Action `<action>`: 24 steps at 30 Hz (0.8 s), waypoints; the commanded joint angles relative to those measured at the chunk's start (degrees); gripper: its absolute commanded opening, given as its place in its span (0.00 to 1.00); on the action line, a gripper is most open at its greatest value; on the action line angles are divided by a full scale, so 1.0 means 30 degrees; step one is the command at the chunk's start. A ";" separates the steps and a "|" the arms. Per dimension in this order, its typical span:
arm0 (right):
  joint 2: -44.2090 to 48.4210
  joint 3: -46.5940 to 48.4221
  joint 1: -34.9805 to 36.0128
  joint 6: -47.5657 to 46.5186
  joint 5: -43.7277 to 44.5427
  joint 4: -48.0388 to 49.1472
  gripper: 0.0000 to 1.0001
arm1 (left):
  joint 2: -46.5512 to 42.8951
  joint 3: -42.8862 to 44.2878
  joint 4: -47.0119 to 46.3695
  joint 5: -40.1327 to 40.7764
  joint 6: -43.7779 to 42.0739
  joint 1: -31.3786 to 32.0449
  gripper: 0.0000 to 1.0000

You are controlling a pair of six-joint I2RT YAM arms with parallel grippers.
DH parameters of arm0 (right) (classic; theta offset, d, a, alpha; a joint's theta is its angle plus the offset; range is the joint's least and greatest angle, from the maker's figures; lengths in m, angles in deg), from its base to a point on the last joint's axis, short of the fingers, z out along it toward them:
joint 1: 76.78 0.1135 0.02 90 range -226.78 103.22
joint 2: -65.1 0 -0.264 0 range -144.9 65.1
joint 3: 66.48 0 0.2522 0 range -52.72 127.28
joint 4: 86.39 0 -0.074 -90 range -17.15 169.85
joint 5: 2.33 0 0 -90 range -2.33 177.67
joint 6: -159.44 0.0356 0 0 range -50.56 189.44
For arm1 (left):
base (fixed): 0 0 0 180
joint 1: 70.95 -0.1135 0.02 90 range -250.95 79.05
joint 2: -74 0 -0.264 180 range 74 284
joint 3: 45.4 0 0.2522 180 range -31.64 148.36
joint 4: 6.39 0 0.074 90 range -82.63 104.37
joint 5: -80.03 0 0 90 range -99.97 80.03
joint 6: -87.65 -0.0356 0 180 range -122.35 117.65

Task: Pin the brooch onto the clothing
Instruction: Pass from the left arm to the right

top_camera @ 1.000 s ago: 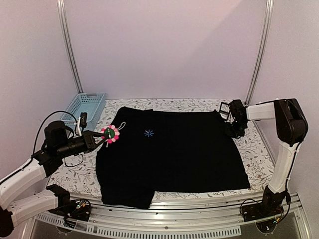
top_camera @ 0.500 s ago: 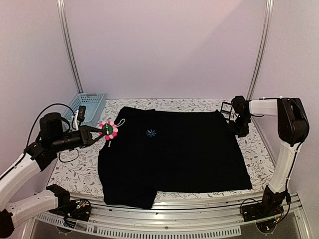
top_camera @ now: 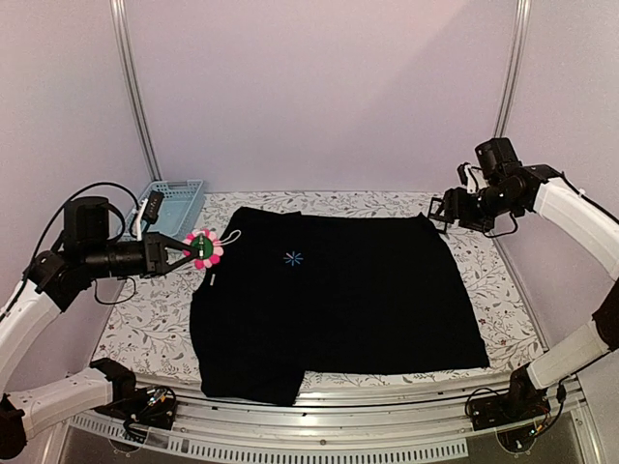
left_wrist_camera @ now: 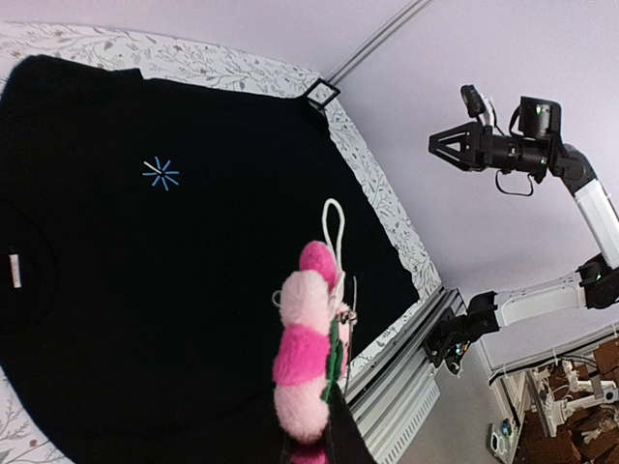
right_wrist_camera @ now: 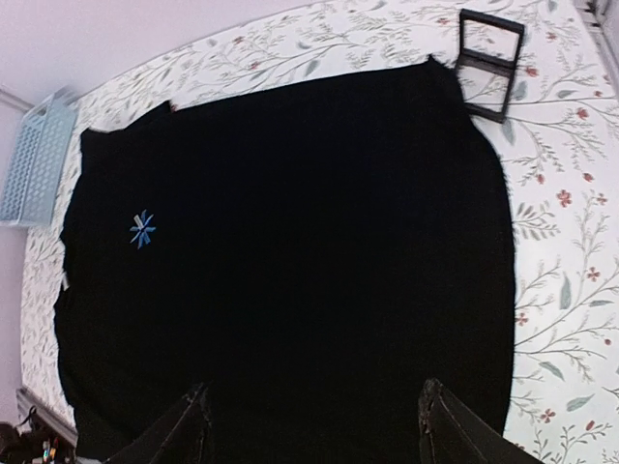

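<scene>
L gripper (top_camera: 182,255): clamps brooch (top_camera: 204,249), by clothing (top_camera: 338,300) left edge.
R gripper (top_camera: 443,211): jaws wide, now lifted off far-right corner.

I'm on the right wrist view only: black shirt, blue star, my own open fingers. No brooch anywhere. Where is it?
Observer: The left gripper is shut on the brooch, over the left edge of the shirt.
Operator: Is it touching the fabric?
Observer: It doesn't look like it. In the left wrist view it hangs in the air, with the star emblem well beyond it.
Operator: Where's my arm from outside?
Observer: The right gripper hovers high over the far right corner, above the black stand, holding nothing.
</scene>
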 commanded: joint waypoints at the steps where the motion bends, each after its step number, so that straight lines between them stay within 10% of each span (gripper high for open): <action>1: 0.2109 -0.2031 0.1243 0.1137 -0.4140 0.2290 0.73 | -0.0129 0.0637 0.1508 -0.0227 -0.1008 -0.0194 0.00; 12: 0.3753 -0.3000 0.2343 0.0943 -0.6597 0.3474 0.99 | -0.0158 0.0984 0.3585 -0.0006 -0.3069 -0.0220 0.00; 24: 0.4692 -0.4576 0.4290 0.1044 -0.8795 1.0704 0.99 | 0.1598 0.1978 0.3006 -0.1230 -0.4568 -0.0205 0.00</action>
